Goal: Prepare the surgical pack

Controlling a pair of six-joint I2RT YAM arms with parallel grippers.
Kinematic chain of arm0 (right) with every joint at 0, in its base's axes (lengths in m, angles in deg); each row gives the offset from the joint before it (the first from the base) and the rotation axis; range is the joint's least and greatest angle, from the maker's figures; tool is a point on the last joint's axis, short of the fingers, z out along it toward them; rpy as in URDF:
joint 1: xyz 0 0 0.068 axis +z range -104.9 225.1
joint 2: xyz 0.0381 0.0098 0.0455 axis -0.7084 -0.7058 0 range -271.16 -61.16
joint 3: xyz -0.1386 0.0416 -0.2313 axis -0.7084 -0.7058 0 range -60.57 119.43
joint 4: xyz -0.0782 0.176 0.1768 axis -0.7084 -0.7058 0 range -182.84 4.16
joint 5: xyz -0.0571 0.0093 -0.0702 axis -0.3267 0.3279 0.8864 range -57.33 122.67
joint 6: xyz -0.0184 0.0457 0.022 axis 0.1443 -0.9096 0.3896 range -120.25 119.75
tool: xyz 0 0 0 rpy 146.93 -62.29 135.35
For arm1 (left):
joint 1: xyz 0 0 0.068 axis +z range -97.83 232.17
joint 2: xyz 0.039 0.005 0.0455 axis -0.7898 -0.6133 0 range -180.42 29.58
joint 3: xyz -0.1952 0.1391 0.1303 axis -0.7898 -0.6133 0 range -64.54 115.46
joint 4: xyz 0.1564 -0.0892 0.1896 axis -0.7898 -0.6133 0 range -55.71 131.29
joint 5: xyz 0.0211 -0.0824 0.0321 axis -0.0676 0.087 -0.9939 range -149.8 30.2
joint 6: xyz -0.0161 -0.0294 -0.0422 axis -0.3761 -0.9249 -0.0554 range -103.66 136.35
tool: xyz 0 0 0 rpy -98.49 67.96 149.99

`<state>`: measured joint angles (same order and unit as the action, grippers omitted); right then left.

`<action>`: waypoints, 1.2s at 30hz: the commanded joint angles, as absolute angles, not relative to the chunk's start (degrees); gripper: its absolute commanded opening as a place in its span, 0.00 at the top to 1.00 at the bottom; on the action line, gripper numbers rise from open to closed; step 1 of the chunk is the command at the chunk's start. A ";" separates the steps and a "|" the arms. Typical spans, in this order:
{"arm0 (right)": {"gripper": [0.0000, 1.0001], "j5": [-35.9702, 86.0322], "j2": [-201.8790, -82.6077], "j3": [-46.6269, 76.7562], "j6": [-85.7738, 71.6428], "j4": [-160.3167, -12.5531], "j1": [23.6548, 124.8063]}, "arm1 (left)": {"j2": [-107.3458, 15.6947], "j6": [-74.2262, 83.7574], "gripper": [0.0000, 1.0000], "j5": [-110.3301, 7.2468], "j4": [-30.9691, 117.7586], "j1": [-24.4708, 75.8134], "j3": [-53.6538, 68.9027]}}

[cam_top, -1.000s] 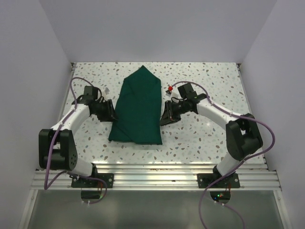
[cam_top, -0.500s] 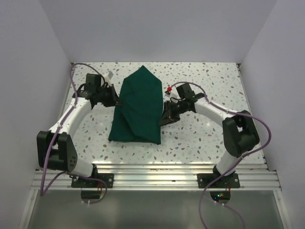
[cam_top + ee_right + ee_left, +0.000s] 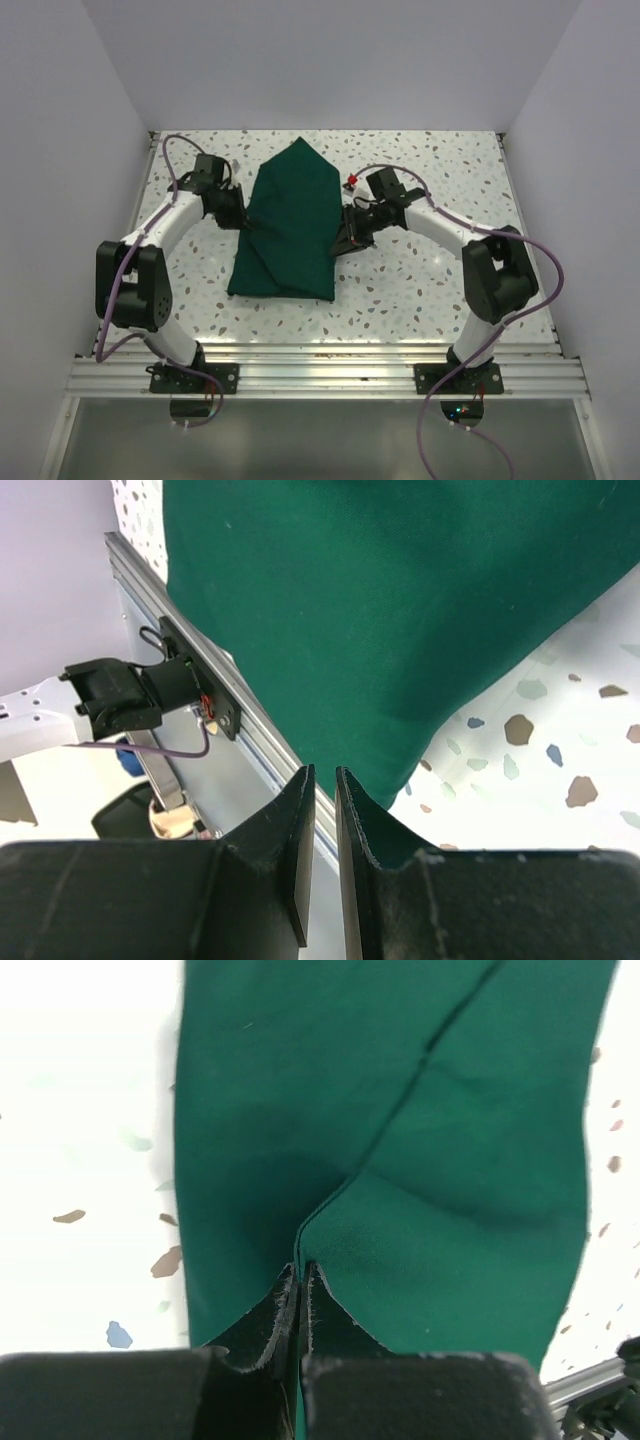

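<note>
The surgical pack (image 3: 290, 220) is a dark green folded cloth bundle lying mid-table, pointed at its far end. My left gripper (image 3: 244, 222) is at the bundle's left edge. In the left wrist view the left gripper (image 3: 300, 1268) is shut on the edge of a cloth flap (image 3: 450, 1140), and the fold line runs straight into the fingertips. My right gripper (image 3: 340, 245) sits against the bundle's right edge. In the right wrist view the right gripper (image 3: 323, 775) has a narrow gap with nothing in it, and the cloth (image 3: 380, 600) lies just beside one finger. What the bundle holds is hidden.
The speckled tabletop (image 3: 430, 170) is enclosed by white walls at the back and on both sides. An aluminium rail (image 3: 320, 365) carrying the arm bases runs along the near edge. The same rail (image 3: 200, 680) and a base mount (image 3: 120, 695) appear in the right wrist view.
My left gripper swung toward the far side, then in onto the cloth's left edge, and closed on the flap. The right gripper edged slightly left toward the bundle.
</note>
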<state>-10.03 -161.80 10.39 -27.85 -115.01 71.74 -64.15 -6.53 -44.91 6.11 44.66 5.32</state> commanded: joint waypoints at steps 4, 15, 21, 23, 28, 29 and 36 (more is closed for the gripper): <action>0.82 -11.01 -164.34 15.19 -28.55 -114.67 72.35 | -67.18 -4.13 1.00 -48.73 5.70 45.75 4.98; 0.83 -10.83 -171.89 20.55 -32.85 -108.27 73.76 | -68.15 -2.90 0.97 -49.08 6.13 46.81 2.07; 0.83 -13.73 -178.74 25.29 -38.83 -100.88 74.11 | -69.03 -2.20 0.96 -47.59 6.48 46.99 2.87; 0.83 -13.74 -180.60 27.49 -40.15 -100.34 74.11 | -69.21 -2.11 0.95 -47.15 6.66 46.99 2.87; 0.83 -12.77 -186.22 30.92 -43.57 -97.27 74.11 | -69.12 -1.67 0.93 -46.27 7.28 46.99 2.69; 0.84 -12.59 -186.93 31.53 -43.84 -96.74 74.11 | -68.95 -1.50 0.90 -46.01 7.36 47.07 2.78; 0.83 -11.63 -192.38 37.95 -44.72 -97.79 74.02 | -67.63 -0.97 0.72 -46.00 7.37 47.16 4.62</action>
<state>-11.93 -190.46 34.08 -43.56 -99.07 73.81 -68.57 -3.01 -44.73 6.22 46.21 2.44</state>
